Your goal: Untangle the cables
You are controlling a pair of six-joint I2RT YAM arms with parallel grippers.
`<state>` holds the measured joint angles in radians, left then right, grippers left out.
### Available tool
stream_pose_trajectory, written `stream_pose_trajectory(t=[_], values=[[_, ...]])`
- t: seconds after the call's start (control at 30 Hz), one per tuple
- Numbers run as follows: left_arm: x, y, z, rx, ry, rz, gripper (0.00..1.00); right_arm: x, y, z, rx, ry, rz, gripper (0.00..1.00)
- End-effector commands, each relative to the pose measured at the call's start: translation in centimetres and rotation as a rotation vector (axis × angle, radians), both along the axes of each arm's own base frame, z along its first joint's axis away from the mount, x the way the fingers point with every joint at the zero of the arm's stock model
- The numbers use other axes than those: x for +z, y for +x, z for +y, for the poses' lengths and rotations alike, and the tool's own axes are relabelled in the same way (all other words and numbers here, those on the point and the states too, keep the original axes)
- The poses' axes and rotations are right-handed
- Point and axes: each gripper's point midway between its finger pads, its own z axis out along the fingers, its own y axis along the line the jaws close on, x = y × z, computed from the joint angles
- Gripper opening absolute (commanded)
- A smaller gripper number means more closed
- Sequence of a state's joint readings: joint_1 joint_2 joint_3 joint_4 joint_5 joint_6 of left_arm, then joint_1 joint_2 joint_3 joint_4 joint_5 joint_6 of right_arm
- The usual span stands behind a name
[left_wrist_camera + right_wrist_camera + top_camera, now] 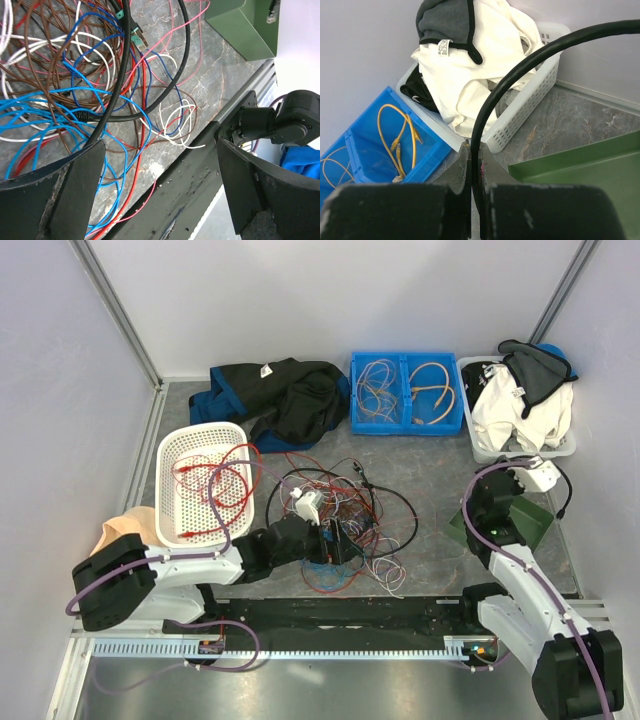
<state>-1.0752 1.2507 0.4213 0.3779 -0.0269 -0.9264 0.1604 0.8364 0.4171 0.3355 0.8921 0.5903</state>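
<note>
Left claw gaped wide, empty, over cables right of white basket. Right claw was pinched shut on black cable. Few red wires lay in basket; most not yet untangled.

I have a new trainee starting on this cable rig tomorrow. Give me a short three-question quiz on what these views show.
1. True or false: the left gripper, down over the tangle, has its jaws closed.
2. What is the right gripper pinching? A) a yellow cable B) a black cable C) a white garment
3. Fill in the blank: the red cables on the left side of the table lie in a ____ basket.

Key: 1 false, the jaws stand wide open; 2 B; 3 white.
</note>
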Motion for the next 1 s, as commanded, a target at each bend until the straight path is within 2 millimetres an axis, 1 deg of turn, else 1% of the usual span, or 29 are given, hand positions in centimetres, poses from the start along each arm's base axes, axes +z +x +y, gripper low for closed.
stream_pose_trajectory(t=[0.0,0.1,0.13,0.17,0.2,0.23,0.27,0.3,0.33,0.4,0.57,0.63,0.7,0.73,0.8,0.83,0.87,0.9,0.93,0.97], values=[[1.8,0.7,-1.2,0.038,-0.069,-0.018,1.0,-0.8,0.5,0.2,-0.004,0.025,-0.004,0.0],[2.1,0.3,-0.9,0.022,-0.065,-0.056,1.0,-1.1,0.8,0.4,0.008,0.025,0.012,0.0],[1.6,0.3,-0.3,0.035,-0.047,-0.069,1.0,-1.3,0.8,0.4,0.01,0.022,0.024,0.0],[2.0,0.3,0.1,0.04,-0.054,-0.087,1.0,-1.3,0.9,0.5,0.014,0.02,0.027,0.0],[1.8,0.4,0.6,0.049,-0.046,-0.098,1.0,-1.4,1.1,0.7,0.027,0.017,0.037,0.0],[0.7,0.6,1.7,0.083,0.0,-0.095,0.99,-1.4,1.2,0.7,0.033,0.016,0.042,0.0],[1.0,0.8,2.2,0.099,0.007,-0.103,0.99,-1.4,1.4,0.9,0.044,0.015,0.046,0.0],[0.7,1.1,2.8,0.115,0.039,-0.123,0.99,-1.7,1.6,1.2,0.062,0.014,0.055,0.0],[0.1,1.0,3.5,0.119,0.09,-0.116,0.99,-1.7,1.8,1.4,0.068,0.015,0.054,0.0],[0.1,1.2,4.1,0.131,0.119,-0.129,0.99,-2.4,2.1,1.6,0.08,0.011,0.075,0.0],[0.1,0.7,4.3,0.093,0.135,-0.137,1.0,-3.1,2.8,1.7,0.082,-0.024,0.132,0.0],[0.9,0.6,4.3,0.061,0.147,-0.174,1.0,-2.9,2.6,1.4,0.076,-0.051,0.143,0.0],[1.0,0.7,4.9,0.059,0.195,-0.187,1.0,-2.2,2.8,1.6,0.091,-0.076,0.15,0.0],[1.5,0.8,5.1,0.059,0.193,-0.202,1.0,-2.3,2.9,1.6,0.102,-0.097,0.18,0.0],[1.7,1.0,5.5,0.06,0.201,-0.232,1.0,-1.5,3.4,2.2,0.146,-0.109,0.189,0.0],[2.2,1.0,5.7,0.069,0.185,-0.245,1.0,-1.9,3.3,2.4,0.163,-0.111,0.22,0.0],[2.2,1.1,5.9,0.079,0.179,-0.252,1.0,-1.6,3.4,2.7,0.18,-0.104,0.213,0.0],[1.8,1.2,6.4,0.094,0.186,-0.257,1.0,-1.8,3.4,3.2,0.211,-0.098,0.217,0.0],[1.8,1.2,6.6,0.102,0.18,-0.259,1.0,-2.0,3.4,3.4,0.224,-0.093,0.222,0.0],[2.2,1.2,6.7,0.107,0.161,-0.265,1.0,-2.2,3.2,3.5,0.232,-0.092,0.223,0.0]])
